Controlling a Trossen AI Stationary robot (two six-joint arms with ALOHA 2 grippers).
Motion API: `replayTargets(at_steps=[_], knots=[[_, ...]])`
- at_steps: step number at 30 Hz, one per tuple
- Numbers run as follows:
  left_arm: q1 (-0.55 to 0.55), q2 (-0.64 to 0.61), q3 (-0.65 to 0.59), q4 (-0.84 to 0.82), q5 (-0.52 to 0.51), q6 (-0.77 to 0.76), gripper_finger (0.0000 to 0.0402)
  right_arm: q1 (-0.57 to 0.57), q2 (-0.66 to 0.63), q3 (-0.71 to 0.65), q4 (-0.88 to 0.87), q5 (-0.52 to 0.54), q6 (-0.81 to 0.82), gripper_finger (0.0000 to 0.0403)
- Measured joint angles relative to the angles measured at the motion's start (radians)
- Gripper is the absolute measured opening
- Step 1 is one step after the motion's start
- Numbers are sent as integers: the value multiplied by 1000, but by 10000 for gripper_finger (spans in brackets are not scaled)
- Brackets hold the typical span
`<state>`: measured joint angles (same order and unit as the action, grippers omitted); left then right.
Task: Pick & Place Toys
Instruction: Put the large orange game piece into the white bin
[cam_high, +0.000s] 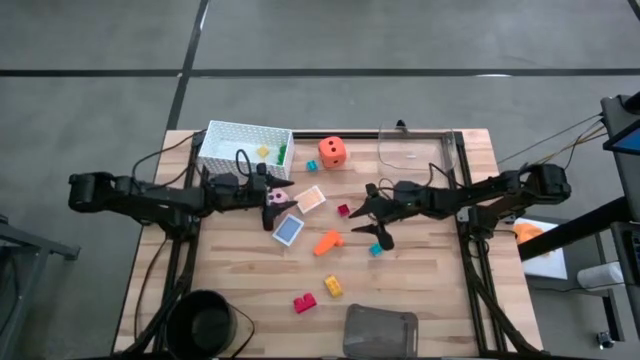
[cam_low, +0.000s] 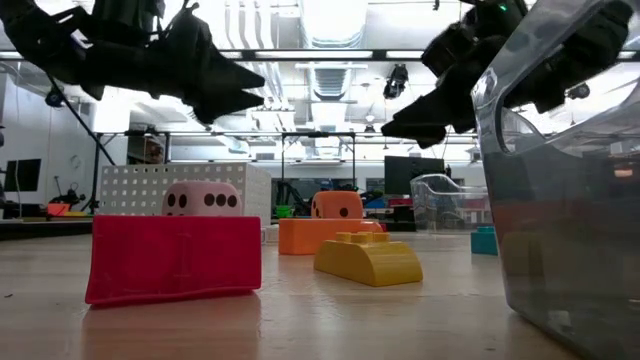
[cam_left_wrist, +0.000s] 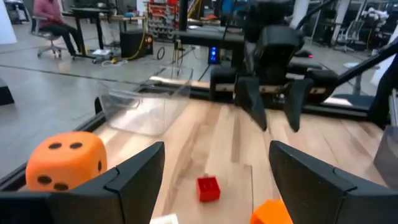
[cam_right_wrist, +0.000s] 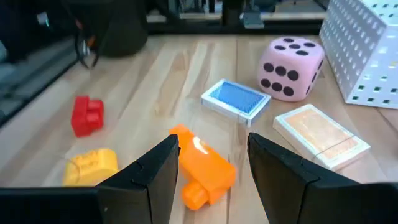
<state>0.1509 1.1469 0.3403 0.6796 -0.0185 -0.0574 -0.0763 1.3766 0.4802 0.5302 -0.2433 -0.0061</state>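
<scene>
My left gripper (cam_high: 279, 190) is open and raised beside the pink die (cam_high: 273, 214), which rests on the table near the white basket (cam_high: 222, 140). My right gripper (cam_high: 375, 220) is open and raised. In its wrist view the orange brick (cam_right_wrist: 202, 167) lies on the table below, between its two fingers, untouched. A blue card (cam_high: 288, 230) and a peach card (cam_high: 311, 198) lie flat between the arms. A small red brick (cam_high: 344, 210), a teal brick (cam_high: 376, 249), a yellow brick (cam_high: 333, 286) and a red brick (cam_high: 305, 302) lie on the table. The orange die (cam_high: 333, 152) stands at the far side.
A yellow and a green brick lie in the basket. A clear container (cam_high: 420, 150) stands at the far right. A grey tray (cam_high: 380, 330) and a black round pot (cam_high: 205, 320) stand at the near edge. A person sits in the room beyond (cam_left_wrist: 53, 18).
</scene>
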Motion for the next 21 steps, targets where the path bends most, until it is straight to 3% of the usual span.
replayTargets(at_steps=[9, 21], knots=[[-3, 0, -78, 18, 0, -21, 288, 60, 149, 246, -361, 20, -146, 191], [-2, -16, -85, 23, 0, -17, 288, 75, 464, 565, -632, -29, -303, 191]])
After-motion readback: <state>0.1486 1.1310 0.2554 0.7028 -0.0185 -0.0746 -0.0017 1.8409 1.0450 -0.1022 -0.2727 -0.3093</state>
